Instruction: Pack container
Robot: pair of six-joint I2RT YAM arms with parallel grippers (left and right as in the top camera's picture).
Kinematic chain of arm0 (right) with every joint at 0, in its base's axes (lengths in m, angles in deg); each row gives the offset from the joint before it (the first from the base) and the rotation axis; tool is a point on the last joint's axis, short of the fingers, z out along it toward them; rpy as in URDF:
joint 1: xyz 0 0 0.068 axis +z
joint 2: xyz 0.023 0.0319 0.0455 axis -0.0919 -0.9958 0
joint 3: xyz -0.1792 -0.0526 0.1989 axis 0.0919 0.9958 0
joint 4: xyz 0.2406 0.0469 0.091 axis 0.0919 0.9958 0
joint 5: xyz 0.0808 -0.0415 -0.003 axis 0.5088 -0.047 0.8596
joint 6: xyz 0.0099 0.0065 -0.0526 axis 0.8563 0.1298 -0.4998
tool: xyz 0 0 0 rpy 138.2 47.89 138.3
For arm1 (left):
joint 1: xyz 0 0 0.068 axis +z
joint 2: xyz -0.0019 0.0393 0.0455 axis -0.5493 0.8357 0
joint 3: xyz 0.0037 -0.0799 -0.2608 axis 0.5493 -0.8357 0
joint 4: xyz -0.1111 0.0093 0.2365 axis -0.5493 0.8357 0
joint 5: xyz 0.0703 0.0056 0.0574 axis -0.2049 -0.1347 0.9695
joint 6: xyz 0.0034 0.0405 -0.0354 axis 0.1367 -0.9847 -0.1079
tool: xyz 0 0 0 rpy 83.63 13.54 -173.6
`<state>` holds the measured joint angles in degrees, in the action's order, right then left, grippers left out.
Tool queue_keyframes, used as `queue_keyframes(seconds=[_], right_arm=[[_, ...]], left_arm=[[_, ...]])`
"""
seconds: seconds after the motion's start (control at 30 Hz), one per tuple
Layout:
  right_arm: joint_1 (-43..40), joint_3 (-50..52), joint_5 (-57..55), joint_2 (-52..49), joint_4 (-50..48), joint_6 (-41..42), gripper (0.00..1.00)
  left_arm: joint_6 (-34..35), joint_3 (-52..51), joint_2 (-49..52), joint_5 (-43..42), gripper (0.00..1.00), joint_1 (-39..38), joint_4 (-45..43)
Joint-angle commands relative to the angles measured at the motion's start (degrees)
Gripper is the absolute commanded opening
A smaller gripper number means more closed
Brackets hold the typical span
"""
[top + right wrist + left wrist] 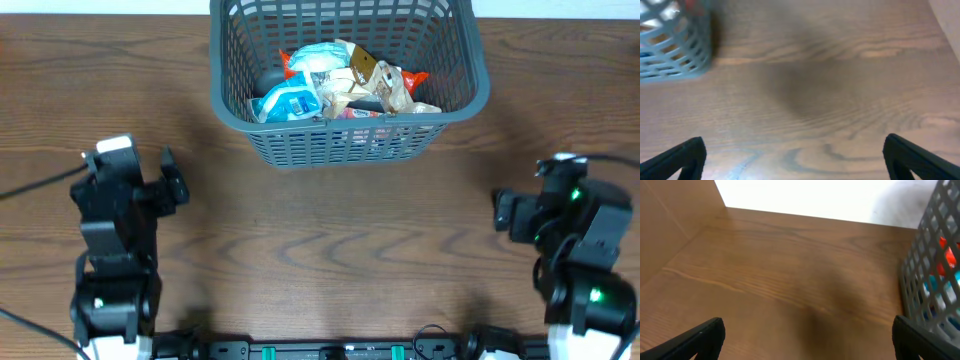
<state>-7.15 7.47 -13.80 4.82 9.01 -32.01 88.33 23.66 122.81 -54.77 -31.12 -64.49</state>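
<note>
Overhead shows the large dark grey lattice-sided plastic basket (340, 148) at the far side of the brown wooden table (320, 250), heaped with crinkly snack packets (340, 85). The left gripper (807, 335) and right gripper (795, 155) gape wide and empty, well apart from it. A careless arm nudging the basket could spill the topmost packets.

We see our left arm (118, 235) built of boxy black housings, with a white cap at its far end and white shells near the base, where a small green light glows. Our right arm (578, 235) matches it: black blocks, a white-edged top, green lights on the wrist and on a lower joint. Thin black cables (35, 186) trail from both. In the wrist views, the left pincer (810, 339) and the right pincer (792, 159) show matt black, wedge-shaped fingers.
</note>
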Motion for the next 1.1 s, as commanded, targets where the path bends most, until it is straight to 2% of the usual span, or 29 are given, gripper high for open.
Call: queue_keyframes(seconds=[0.0,0.13,0.3,0.4,0.47,0.53,1.07], right_arm=[[3.1,2.3,0.3,5.2,0.7,1.3,0.92],[5.8,2.5,0.5,7.1,6.9,1.5,0.88],[9.6,2.5,3.8,7.3,10.0,2.9,0.83],[12.0,2.5,2.6,7.3,10.3,2.8,0.84],[12.7,2.5,2.2,7.3,10.0,2.8,0.97],[12.9,2.5,2.3,7.3,10.0,2.9,0.99],[12.9,2.5,2.3,7.3,10.2,3.2,0.99]], left_arm=[[1.0,-2.8,-3.4,-3.4,0.99,-0.4,-0.2],[0.9,-4.7,-5.5,-4.7,0.99,-0.4,0.3],[0.9,-4.9,-5.6,-4.6,0.99,-0.4,1.3],[0.9,-4.9,-5.5,-4.6,0.99,-0.4,1.4],[0.9,-4.9,-5.4,-4.6,0.99,-0.4,1.4],[0.9,-4.9,-5.3,-4.6,0.99,-0.4,1.6],[0.9,-4.9,-4.7,-4.6,0.99,-0.4,1.7]])
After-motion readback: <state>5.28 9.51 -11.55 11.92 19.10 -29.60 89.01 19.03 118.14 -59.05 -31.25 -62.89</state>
